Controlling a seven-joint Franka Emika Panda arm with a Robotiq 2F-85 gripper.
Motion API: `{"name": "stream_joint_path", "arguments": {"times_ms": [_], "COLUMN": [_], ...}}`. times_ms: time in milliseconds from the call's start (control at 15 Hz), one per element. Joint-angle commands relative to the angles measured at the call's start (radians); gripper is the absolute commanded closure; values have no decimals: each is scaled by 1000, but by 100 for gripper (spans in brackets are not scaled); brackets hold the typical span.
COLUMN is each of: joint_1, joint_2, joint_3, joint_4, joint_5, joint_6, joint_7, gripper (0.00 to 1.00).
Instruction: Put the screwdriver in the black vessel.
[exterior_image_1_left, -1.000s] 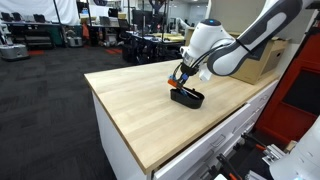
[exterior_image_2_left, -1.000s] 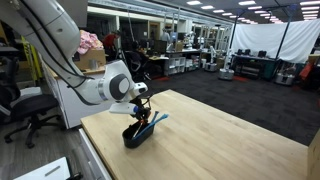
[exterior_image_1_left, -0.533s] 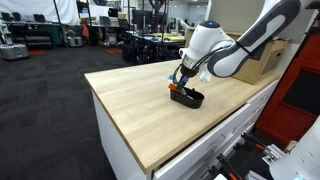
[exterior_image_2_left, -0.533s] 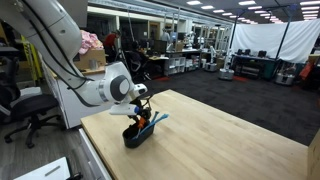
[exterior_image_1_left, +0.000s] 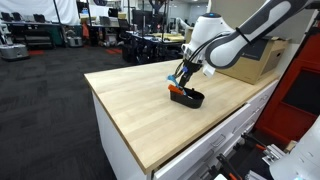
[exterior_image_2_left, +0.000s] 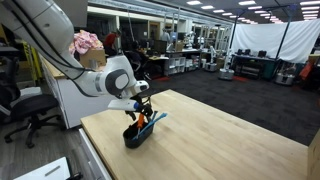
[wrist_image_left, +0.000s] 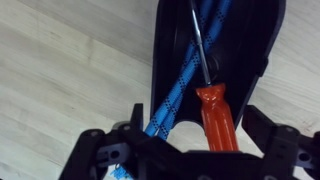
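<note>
Though empty, fingers (wrist_image_left: 98, 150) wide apart, the gripper (wrist_image_left: 190, 148) just above the black vessel (wrist_image_left: 255, 50), screwdriver (wrist_image_left: 215, 118) inside beside blue braided cord (wrist_image_left: 180, 85).

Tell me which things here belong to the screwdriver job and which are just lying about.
Job in hand:
screwdriver, orange handle
black vessel
gripper, open over the vessel

Lying about:
blue braided cord, inside the vessel
cardboard box
pink cloth

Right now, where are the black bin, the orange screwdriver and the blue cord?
black bin (wrist_image_left: 268, 40): wrist view, on its right wall.
orange screwdriver (wrist_image_left: 215, 122): wrist view, middle of its handle.
blue cord (wrist_image_left: 182, 80): wrist view, midway along it.
</note>
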Motion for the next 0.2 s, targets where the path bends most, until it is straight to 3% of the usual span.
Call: {"name": "stream_joint_path", "arguments": {"times_ms": [0,133], "joint_1": [26,35], "joint_2": [-67,-105], "joint_3": [-3,-12], "joint_4": [15,26], "joint_5": [172,256], "joint_6": [-145,-224], "joint_7": [-152,-214], "gripper": [0,0]}}
